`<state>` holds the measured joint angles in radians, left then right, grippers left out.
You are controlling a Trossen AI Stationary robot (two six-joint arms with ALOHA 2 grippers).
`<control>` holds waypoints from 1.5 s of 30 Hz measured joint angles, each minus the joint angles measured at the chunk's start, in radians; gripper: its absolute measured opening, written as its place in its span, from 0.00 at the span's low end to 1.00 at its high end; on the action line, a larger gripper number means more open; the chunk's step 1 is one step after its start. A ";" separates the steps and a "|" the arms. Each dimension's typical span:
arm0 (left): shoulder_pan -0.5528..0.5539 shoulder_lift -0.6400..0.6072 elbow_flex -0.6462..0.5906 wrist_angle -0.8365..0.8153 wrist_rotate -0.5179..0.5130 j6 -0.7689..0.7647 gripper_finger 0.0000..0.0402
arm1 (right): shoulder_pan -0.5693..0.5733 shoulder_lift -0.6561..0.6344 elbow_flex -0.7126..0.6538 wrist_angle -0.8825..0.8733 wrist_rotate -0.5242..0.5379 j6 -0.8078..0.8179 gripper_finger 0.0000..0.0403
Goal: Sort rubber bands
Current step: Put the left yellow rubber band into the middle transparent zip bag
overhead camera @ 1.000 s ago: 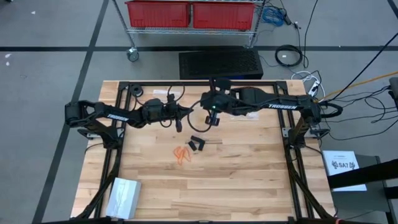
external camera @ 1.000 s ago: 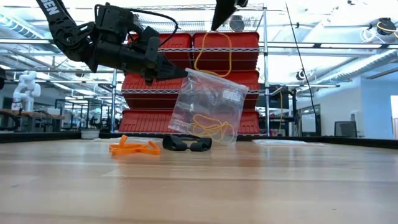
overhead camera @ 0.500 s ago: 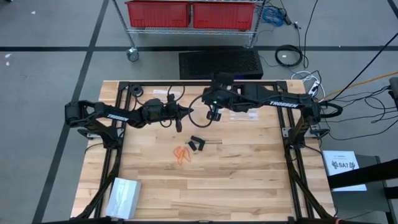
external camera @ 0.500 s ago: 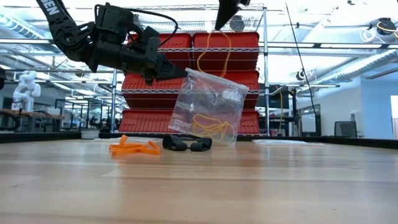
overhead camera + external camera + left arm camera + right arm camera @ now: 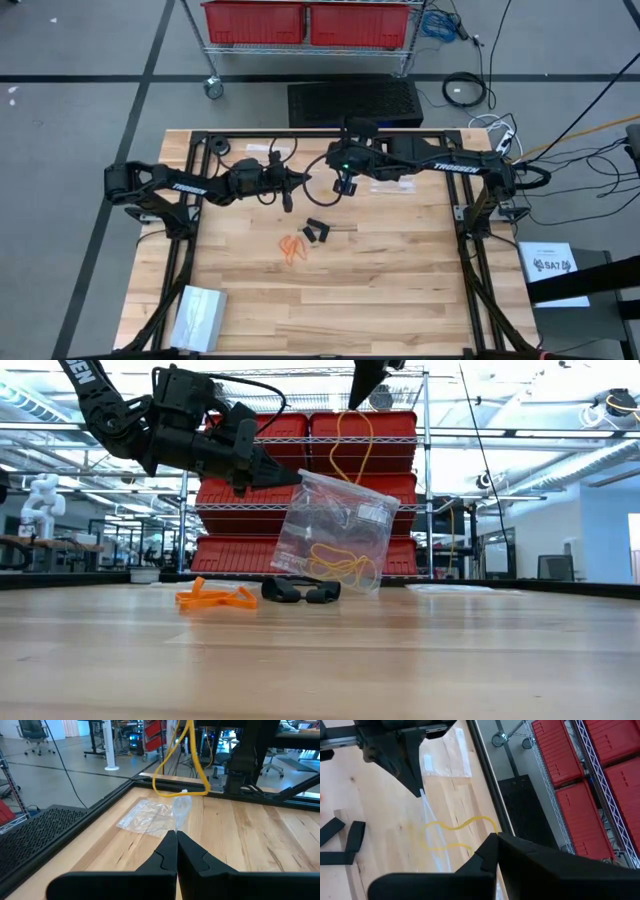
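My left gripper [image 5: 297, 477] is shut on a clear plastic bag [image 5: 335, 530] that hangs above the table with pale yellowish rubber bands [image 5: 335, 565] inside. My right gripper [image 5: 366, 382] is higher, above the bag, shut on one yellow rubber band [image 5: 350, 445] whose lower end hangs by the bag's top. In the left wrist view the yellow band [image 5: 180, 770] dangles just past the bag's edge [image 5: 180, 812]. Orange bands [image 5: 215, 597] and black bands [image 5: 300, 592] lie on the wood below; in the high view they are the orange cluster [image 5: 292, 247] and the black cluster [image 5: 317, 231]. My left gripper pinches the bag's upper corner [image 5: 305, 478] between its two fingers, coming level from the table's left. The bag is lifted and hangs tilted below the fingers. My right gripper pinches the top of the yellow band's loop [image 5: 352, 412] from above, fingers pointing down. The band hangs slack and stretched long; whether its lower end [image 5: 181, 793] touches the bag, I cannot tell.
A second clear bag [image 5: 145, 817] lies flat on the table near the far edge. A pale packet [image 5: 198, 315] sits at the near left corner. Black frame rails [image 5: 320, 133] border the table. Red bins [image 5: 300, 550] on a wire rack stand behind.
My right gripper has moved a little toward the far edge and slightly up, carrying the yellow band with it. The left gripper and the bag have kept still.
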<state>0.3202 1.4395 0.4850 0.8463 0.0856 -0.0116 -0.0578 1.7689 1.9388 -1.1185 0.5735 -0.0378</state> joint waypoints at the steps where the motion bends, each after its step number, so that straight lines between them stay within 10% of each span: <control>1: 0.000 0.000 0.000 0.000 0.000 0.000 0.00 | 0.000 0.000 0.000 -0.001 0.000 0.001 0.00; 45: 0.000 0.000 0.000 0.009 0.008 -0.006 0.00 | 0.010 0.000 -0.002 -0.034 0.031 0.140 0.00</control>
<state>0.3202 1.4395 0.4850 0.8551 0.0940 -0.0181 -0.0475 1.7691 1.9373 -1.1526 0.6048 0.1019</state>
